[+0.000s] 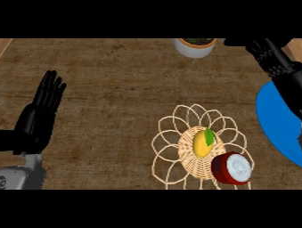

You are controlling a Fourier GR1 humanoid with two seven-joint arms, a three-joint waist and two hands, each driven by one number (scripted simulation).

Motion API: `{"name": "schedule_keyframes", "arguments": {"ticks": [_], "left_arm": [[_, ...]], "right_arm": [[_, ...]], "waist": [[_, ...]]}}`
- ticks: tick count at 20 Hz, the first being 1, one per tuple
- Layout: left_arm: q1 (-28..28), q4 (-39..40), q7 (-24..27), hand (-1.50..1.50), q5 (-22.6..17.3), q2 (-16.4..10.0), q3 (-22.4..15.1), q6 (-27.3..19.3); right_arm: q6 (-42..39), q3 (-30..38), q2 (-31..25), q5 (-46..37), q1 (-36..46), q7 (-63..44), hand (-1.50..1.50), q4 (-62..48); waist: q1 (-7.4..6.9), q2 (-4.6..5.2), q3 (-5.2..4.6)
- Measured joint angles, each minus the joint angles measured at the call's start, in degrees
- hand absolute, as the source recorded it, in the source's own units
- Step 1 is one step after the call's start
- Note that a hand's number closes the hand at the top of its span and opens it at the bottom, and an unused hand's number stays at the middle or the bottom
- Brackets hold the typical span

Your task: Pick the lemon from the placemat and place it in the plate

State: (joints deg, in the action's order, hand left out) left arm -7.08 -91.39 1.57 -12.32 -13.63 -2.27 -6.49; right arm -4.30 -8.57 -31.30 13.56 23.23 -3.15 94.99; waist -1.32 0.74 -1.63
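A yellow lemon (201, 143) with a green leaf lies at the middle of a woven, flower-shaped placemat (169, 133). A blue plate (276, 122) sits at the right edge, partly hidden by my right forearm. My right hand (286, 71) is raised over the plate's far side, stretching toward the top left, open and holding nothing; its fingertips are cut off at the top. It is well apart from the lemon. At the left, my left hand (40, 116) rests open with its fingers up.
A round red object with a white face (233, 168) lies on the placemat's lower right, touching the woven centre next to the lemon. A white pot with a plant (195, 47) stands at the far edge. The brown counter stretches between my left hand and the placemat.
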Motion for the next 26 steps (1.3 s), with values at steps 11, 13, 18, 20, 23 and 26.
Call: {"name": "schedule_keyframes", "arguments": {"ticks": [11, 13, 18, 20, 23, 26], "left_arm": [[5.29, 7.51, -8.12, 0.0, 5.88, -1.2, -1.21, -4.82], [6.12, 7.81, -9.1, 0.0, 6.68, -0.89, -1.9, -5.49], [6.33, 8.44, -10.81, 0.0, 7.55, 0.03, -2.86, -6.48], [6.47, 8.32, -11.19, 0.0, 7.95, 0.22, -3.23, -6.53], [5.72, 9.12, -11.48, 0.0, 8.49, 0.43, -3.32, -6.55], [5.21, 8.76, -12.48, 0.0, 9.03, 0.42, -3.63, -6.57]], "right_arm": [[8.93, -4.61, -4.33, -18.96, -5.28, -2.15, 1.5, -0.28], [15.74, -5.28, -0.19, -22.01, -9.95, -0.35, 1.5, -0.43], [21.66, -4.9, 12.83, -13.98, -19.12, 11.63, -1.5, -0.85], [19.58, -6.38, 13.8, -13.22, -23.09, 18.65, -1.5, -2.38], [18.06, -8.56, 11.94, -16.93, -24.98, 22.57, -1.5, -5.03], [18.82, -10.07, 8.86, -22.9, -24.55, 19.92, -1.5, -5.31]], "waist": [[2.85, -1.0, 0.91], [3.25, -0.97, 1.32], [3.21, -0.66, 1.93], [2.65, -0.68, 1.87], [2.03, -0.73, 1.71], [1.69, -0.84, 1.57]]}}
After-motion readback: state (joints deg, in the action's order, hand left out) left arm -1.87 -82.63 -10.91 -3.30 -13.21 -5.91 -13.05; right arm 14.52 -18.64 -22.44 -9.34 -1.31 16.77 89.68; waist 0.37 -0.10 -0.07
